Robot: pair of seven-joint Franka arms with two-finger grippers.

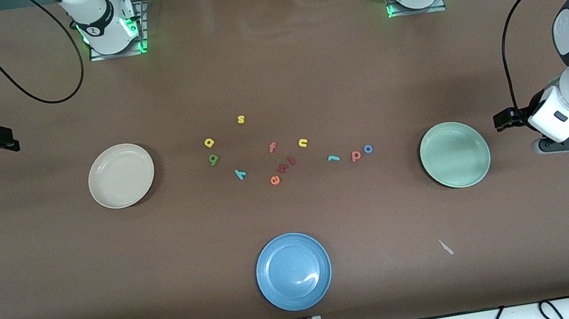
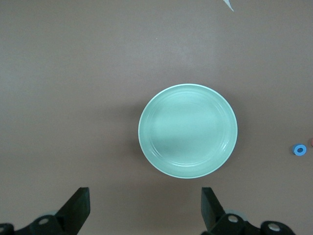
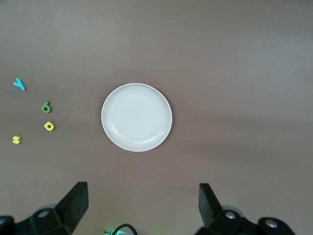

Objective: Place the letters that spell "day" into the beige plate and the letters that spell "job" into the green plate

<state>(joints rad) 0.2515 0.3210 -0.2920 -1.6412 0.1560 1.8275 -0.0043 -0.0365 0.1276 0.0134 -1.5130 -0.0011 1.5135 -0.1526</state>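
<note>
The beige plate (image 1: 120, 175) (image 3: 136, 117) lies empty toward the right arm's end, and the green plate (image 1: 455, 154) (image 2: 188, 130) lies empty toward the left arm's end. Between them lie the yellow "a" (image 1: 209, 142) (image 3: 49, 126), green "9" (image 1: 213, 160) (image 3: 46, 106) and teal "y" (image 1: 240, 174) (image 3: 19, 84). Closer to the green plate are the teal "j" (image 1: 333, 158), red-pink "b" (image 1: 356, 156) and blue "o" (image 1: 368, 149) (image 2: 300, 150). My left gripper (image 1: 506, 119) (image 2: 144, 196) hangs open and empty beside the green plate. My right gripper (image 1: 7, 142) (image 3: 143, 193) hangs open and empty over the table's end by the beige plate.
A blue plate (image 1: 293, 271) sits near the table's front edge. Other letters lie among the rest: a yellow "s" (image 1: 241, 119) (image 3: 16, 140), pink "f" (image 1: 272, 147), yellow "u" (image 1: 303, 143), orange "e" (image 1: 275, 180) and two small red pieces (image 1: 287, 165). A white scrap (image 1: 445, 247) lies near the green plate.
</note>
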